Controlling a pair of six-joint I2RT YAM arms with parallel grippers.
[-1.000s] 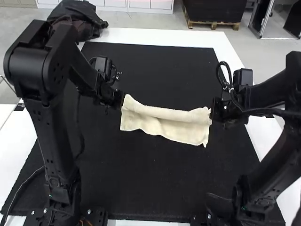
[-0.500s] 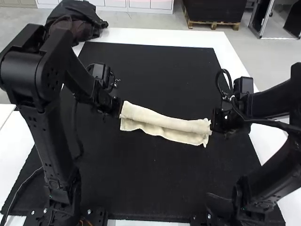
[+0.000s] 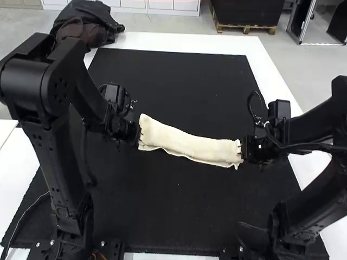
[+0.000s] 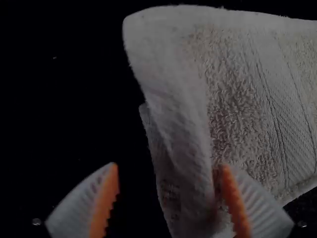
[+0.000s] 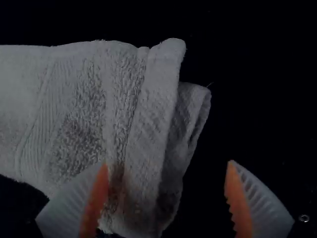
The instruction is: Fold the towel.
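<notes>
The cream towel [image 3: 187, 142] lies folded into a long narrow strip across the mat, a thin edge of its lower layer showing along the near side. At the strip's left end is my left gripper [image 3: 139, 134]; at its right end is my right gripper [image 3: 242, 149]. In the left wrist view the left gripper [image 4: 168, 186] stands open, one finger over the towel's end [image 4: 237, 94] and the other over the mat. My right gripper [image 5: 166, 181] is also open in the right wrist view, the layered end of the towel [image 5: 148, 114] partly between its fingers.
A black mat [image 3: 179, 211] covers most of the white table [image 3: 179, 41]. Dark fabric [image 3: 89, 24] is heaped at the table's far left corner. Both arms stand at the near side, reaching in from either side.
The towel's far edge has come down toward the near side, narrowing the strip. Both grippers have moved slightly nearer, and the towel's ends have been let go.
</notes>
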